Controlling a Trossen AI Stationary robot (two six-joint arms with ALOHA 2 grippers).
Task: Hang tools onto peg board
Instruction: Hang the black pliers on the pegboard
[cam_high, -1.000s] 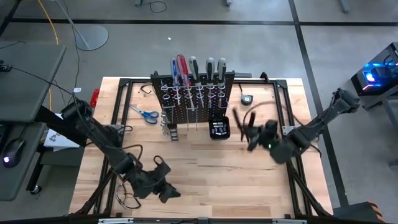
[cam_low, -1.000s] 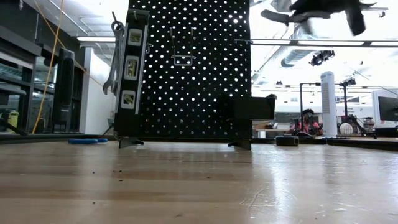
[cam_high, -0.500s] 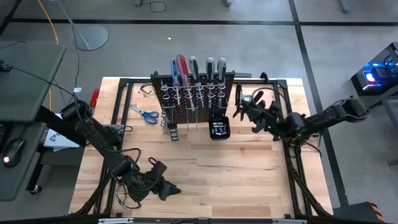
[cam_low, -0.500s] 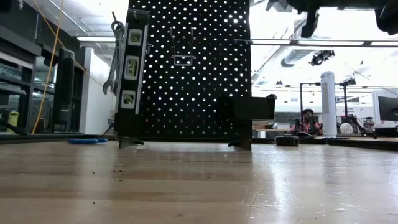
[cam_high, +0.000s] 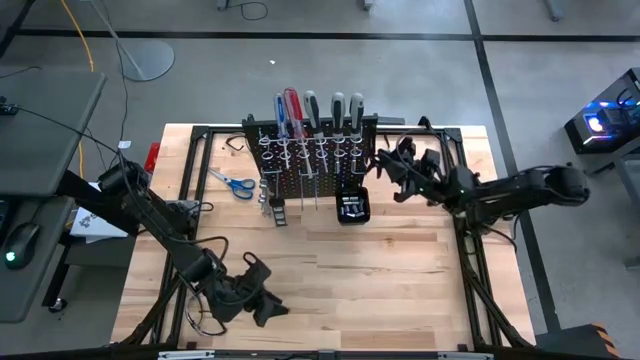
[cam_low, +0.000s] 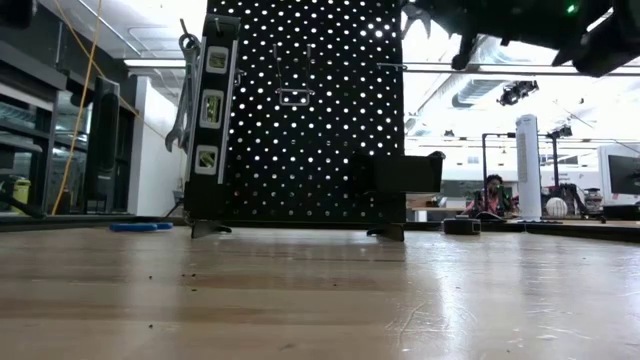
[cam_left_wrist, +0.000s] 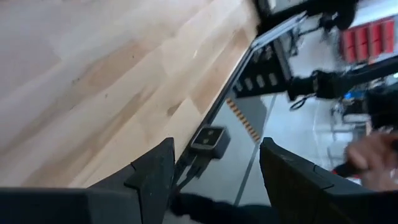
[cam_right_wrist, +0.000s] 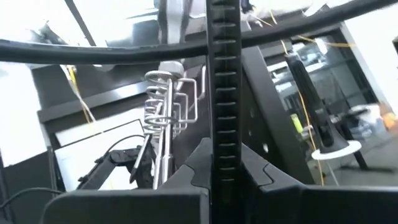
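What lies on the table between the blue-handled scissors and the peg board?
Nothing: in the high view the wood between the blue-handled scissors and the peg board is bare.

The peg board (cam_high: 312, 160) is black, dotted with holes and lined with silver rings. Above it stand blue, red and grey-black screwdriver handles (cam_high: 318, 108). The scissors (cam_high: 235, 183) have blue handles. The table (cam_high: 330, 270) is pale striped wood. The held tool (cam_right_wrist: 222, 93) looks dark, possibly ridged.
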